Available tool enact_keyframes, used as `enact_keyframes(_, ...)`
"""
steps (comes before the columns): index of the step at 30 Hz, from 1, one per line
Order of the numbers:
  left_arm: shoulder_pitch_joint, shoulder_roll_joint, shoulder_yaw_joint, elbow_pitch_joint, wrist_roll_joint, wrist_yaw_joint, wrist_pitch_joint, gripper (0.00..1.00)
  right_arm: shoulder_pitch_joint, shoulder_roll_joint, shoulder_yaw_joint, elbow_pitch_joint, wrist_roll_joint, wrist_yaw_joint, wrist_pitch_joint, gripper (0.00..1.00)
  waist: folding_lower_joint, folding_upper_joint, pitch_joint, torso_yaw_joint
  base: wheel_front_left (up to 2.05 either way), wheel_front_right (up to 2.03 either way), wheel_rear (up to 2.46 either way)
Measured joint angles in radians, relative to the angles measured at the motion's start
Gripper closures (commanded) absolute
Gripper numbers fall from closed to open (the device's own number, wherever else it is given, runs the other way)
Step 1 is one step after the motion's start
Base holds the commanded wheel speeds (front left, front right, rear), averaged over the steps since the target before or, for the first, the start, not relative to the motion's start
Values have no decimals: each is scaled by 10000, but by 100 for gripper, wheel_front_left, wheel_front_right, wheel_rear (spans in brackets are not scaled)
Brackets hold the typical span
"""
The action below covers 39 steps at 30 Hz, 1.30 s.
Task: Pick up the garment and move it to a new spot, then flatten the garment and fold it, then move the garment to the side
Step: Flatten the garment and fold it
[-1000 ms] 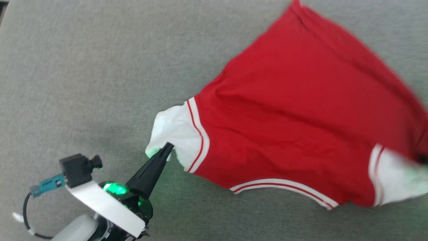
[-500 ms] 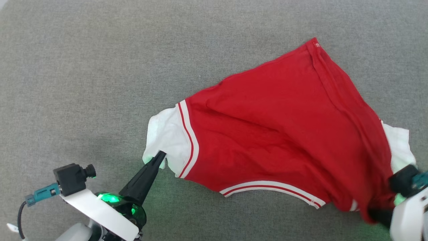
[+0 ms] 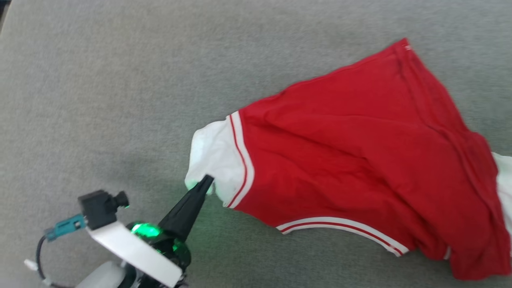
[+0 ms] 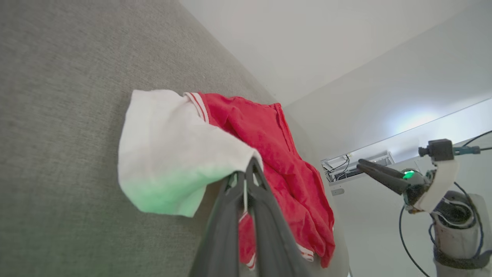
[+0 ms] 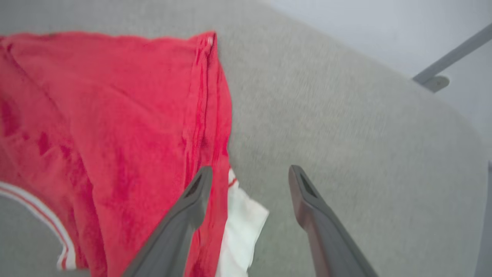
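Shut tight, the left gripper pinches the tip of a white sleeve at the near left end of the garment. In the left wrist view its two dark fingers are pressed together with the sleeve edge caught between them. A green light glows on the gripper's base, and some green falls on the sleeve.

At the right end of the garment, the right gripper has its fingers spread wide apart, with nothing between them. One finger shows in front of the garment's red edge. The other shows in front of the bare grey surface. Neither one touches the cloth. The second white sleeve pokes out from under the red edge just there.

The garment lies spread out on the grey surface, red and wrinkled. A white and red striped trim runs along its near edge. Its far corner points away from both grippers.
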Motion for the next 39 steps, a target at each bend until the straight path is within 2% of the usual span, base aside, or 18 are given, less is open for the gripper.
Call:
enact_keyframes(4, -572, -316, -389, -21, 77, 0, -2, 100, -2062, -230, 757, 1055, -121, -2, -456, 0, 0, 0, 259, 391, 0, 0, 0)
enact_keyframes(12, -1241, -886, -1083, 140, -6, 0, -2, 100, -5428, 23, 3841, 3929, -631, 0, -593, 0, 0, 0, 836, 1314, 0, 0, 0)
enact_keyframes(18, -1568, -1229, -1229, 247, -52, 0, -2, 100, -6773, -474, 5476, 5561, -1120, 2, -713, 0, 0, 0, 1295, 1810, 0, 0, 0)
enact_keyframes(23, -1639, -1375, -1264, 318, -50, 0, -2, 100, -7287, -853, 6276, 6057, -621, 0, -575, 0, 0, 0, 1529, 1962, 0, 0, 0)
enact_keyframes(24, -1699, -1415, -1271, 339, -50, 0, -2, 100, -7366, -899, 6422, 6077, -474, -2, -506, 67, 0, 0, 1538, 1954, 0, 0, 0)
enact_keyframes(25, -1737, -1436, -1267, 357, -52, 0, -2, 100, -7423, -951, 6552, 6088, -301, -10, -447, 75, 0, 0, 1538, 1933, 0, 0, 0)
enact_keyframes(26, -1740, -1434, -1266, 397, -52, 0, -2, 100, -7479, -961, 6644, 6117, -136, -21, -430, 100, 0, 0, 1535, 1905, 0, 0, 0)
enact_keyframes(29, -1766, -1342, -1453, 619, -33, 0, -2, 100, -7580, -828, 6957, 6132, 161, -10, -439, 100, 0, 0, 1485, 1780, 0, 0, 0)
enact_keyframes(34, -2242, -1129, -1413, 892, 36, 0, -2, 100, -7788, -545, 6974, 6533, 355, 2, -1081, 100, 0, 0, 1256, 1560, 0, 0, 0)
enact_keyframes(39, -2697, -604, -1093, 988, -10, 0, 0, 100, -8463, -102, 6508, 7127, 339, 0, -2052, 100, 0, 0, 976, 1146, 0, 0, 0)
